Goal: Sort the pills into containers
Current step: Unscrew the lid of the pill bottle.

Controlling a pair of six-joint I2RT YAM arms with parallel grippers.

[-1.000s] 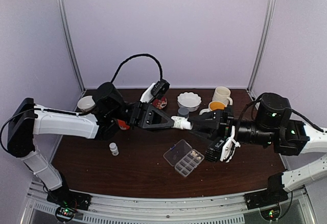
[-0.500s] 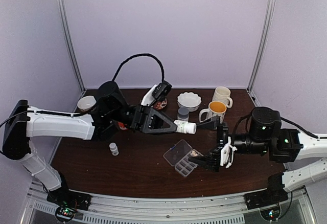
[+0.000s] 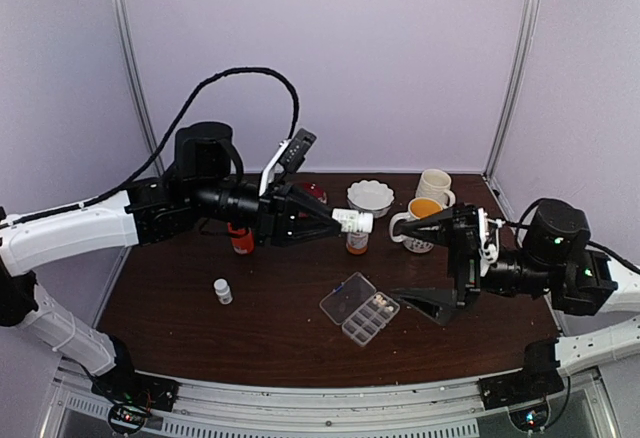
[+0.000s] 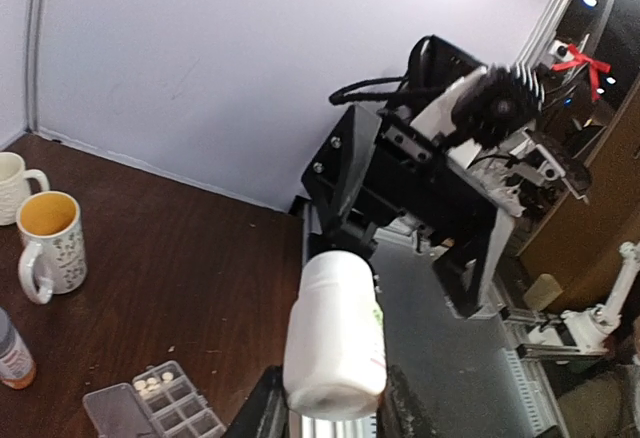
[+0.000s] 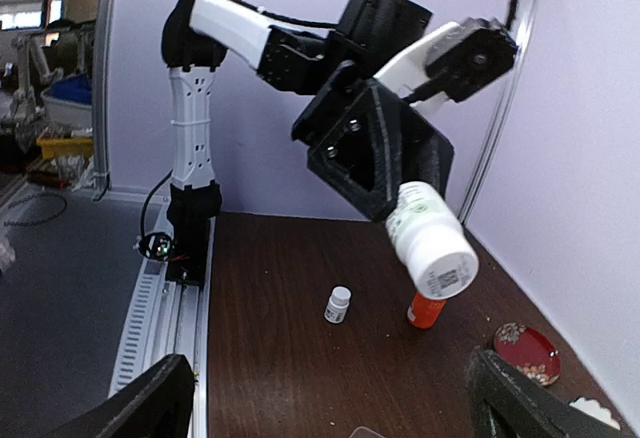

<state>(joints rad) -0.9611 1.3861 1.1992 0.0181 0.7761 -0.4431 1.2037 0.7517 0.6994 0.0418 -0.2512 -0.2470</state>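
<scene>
While left fingers (image 3: 305,226) grip a bottle (image 3: 352,220), right fingers (image 3: 432,304) gape.

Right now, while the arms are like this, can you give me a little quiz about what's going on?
1. True or false: the left end effector is holding a white bottle up above the table.
2. Pick one: the right end effector is A) wide open, B) shut on nothing, C) shut on the white bottle.
3. Fill in: the number of mugs standing at the back of the table is ____.
Key: 1 true; 2 A; 3 two.
</scene>
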